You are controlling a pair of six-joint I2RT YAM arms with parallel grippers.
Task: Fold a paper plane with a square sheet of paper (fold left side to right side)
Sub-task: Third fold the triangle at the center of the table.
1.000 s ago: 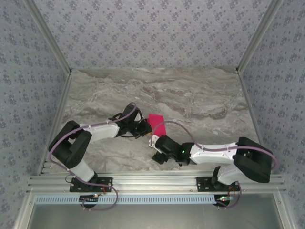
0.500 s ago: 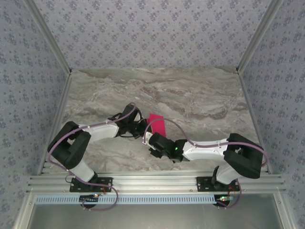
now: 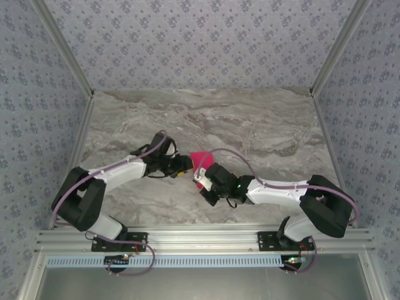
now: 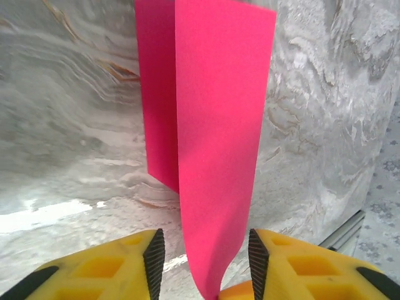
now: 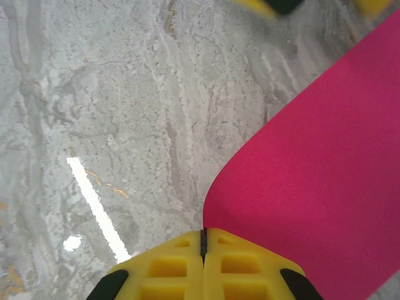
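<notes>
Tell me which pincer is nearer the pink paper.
Right: the right pincer is shut on the paper. The left pincer stands open, clear of its edge.

Nothing readable is showing in any of the views: no words, labels, brand marks, numbers or signs are appearing on any surface.

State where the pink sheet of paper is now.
In the top view, the pink sheet sits centrally between the left gripper and right gripper, pinched by the right.
</notes>
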